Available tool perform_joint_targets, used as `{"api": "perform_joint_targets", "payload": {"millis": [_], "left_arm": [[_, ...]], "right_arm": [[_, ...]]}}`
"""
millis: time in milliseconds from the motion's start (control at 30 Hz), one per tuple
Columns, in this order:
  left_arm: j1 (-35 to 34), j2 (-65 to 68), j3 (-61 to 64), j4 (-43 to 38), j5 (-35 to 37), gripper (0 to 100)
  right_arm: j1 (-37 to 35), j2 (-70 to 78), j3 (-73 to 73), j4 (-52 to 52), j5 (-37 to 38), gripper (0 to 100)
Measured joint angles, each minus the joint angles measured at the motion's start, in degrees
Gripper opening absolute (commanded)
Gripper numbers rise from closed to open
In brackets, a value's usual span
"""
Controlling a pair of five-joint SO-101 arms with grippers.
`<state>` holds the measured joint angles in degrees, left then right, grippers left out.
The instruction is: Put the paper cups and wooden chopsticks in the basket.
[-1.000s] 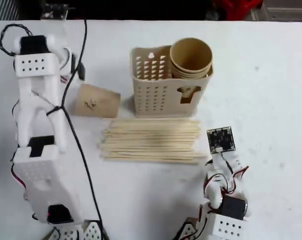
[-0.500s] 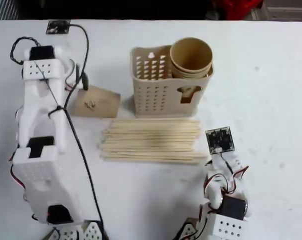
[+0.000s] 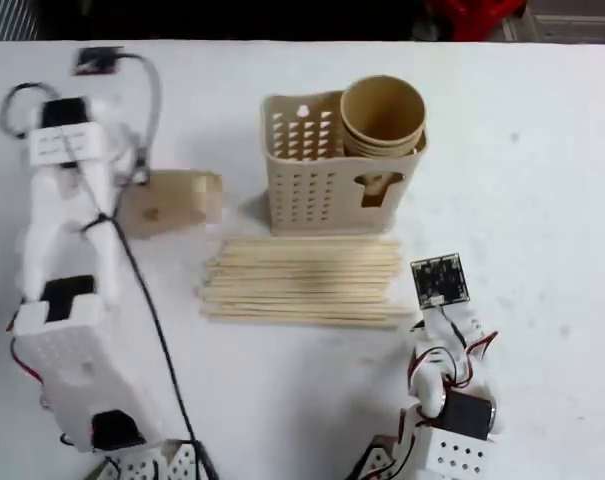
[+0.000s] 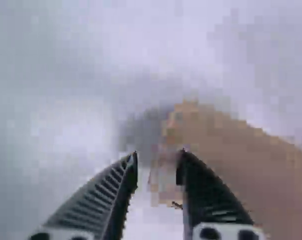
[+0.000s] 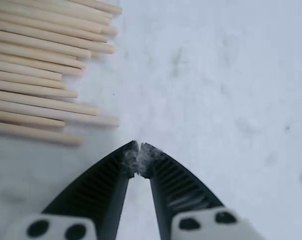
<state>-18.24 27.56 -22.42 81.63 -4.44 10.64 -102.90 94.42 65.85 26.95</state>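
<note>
High view: basket (image 3: pixel 312 190) part-filled; slip risk on the loose paper cup (image 3: pixel 172 205).
Wooden chopsticks (image 3: pixel 302 280) lie just beside the basket. Left gripper (image 4: pixel 156 156) fingers look pinched narrow on the tipped cup's wall, apart from the basket; the thin wall may crumple or slip. Right gripper (image 5: pixel 139 150) tips touch, holding nothing.

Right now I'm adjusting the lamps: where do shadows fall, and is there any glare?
High view: even light, no glare on the table; a faint shadow at the base of the basket. Left wrist view: a dark shadow beside the paper cup, ahead of the left tool. Right wrist view: thin shadows under the chopsticks, no glare.
</note>
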Motion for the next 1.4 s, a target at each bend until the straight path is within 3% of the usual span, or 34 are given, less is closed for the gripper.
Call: {"api": "perform_joint_targets", "payload": {"millis": [333,500,633,767,1000,1133,1400], "left_arm": [[-14.68,0.53,4.75,-6.15,-7.65,15],[-14.77,0.53,-8.79,5.27,-8.18,15],[-10.81,-0.88,-23.56,17.76,-8.09,15],[-5.63,-3.78,-27.69,20.31,-8.18,15],[-1.58,-4.31,-18.02,20.13,-8.53,15],[-1.76,-4.31,-8.62,15.82,-12.04,15],[-11.43,-6.95,2.2,4.22,-17.14,15]], "right_arm": [[0.0,0.0,0.0,0.0,0.0,1.8],[0.0,0.0,0.0,0.0,0.0,1.8],[0.0,0.0,0.0,0.0,0.0,1.8],[0.0,0.0,0.0,0.0,0.0,1.8],[0.0,0.0,0.0,0.0,0.0,1.8],[0.0,0.0,0.0,0.0,0.0,1.8],[0.0,0.0,0.0,0.0,0.09,1.8]]}}
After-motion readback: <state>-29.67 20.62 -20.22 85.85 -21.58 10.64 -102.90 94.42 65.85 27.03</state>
